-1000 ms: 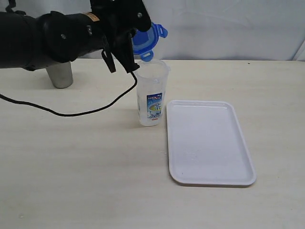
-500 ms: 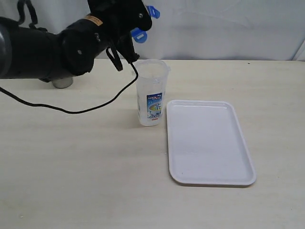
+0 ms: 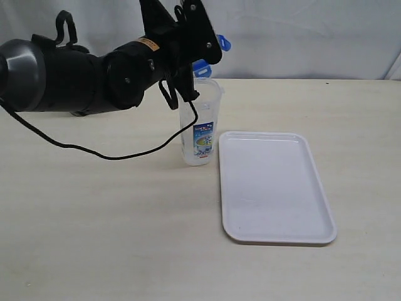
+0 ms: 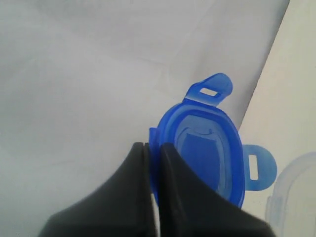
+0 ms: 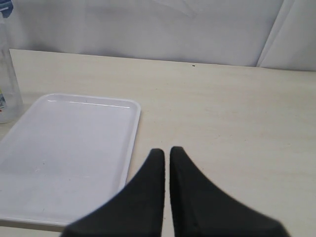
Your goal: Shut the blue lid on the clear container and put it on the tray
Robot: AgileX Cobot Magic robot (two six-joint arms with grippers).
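The left gripper (image 4: 152,148) has its two dark fingers pressed almost together on the rim of the blue lid (image 4: 207,153), pinching it by the edge so that it hangs tilted in the air, its snap flaps splayed outward. Just below it stands the clear container (image 3: 199,125), upright and open-mouthed on the table (image 3: 94,219), just beside the far left corner of the tray (image 3: 276,135), which lies bare. So the closing step is in hand, I'd say: the lid is up by the mouth but not seated. The next move looks to call for levelling the lid, centring it over the rim and pressing it down before anything goes to the tray (a tilted lid would likely catch on one side). The right gripper (image 5: 167,150) hangs shut and empty over the table, to the right of the tray. From the exterior view the arm hides nearly all of the lid, with only blue scraps peeking out; the left wrist view gives its full face and the pinch. The right wrist view adds just the tray and the container's side.
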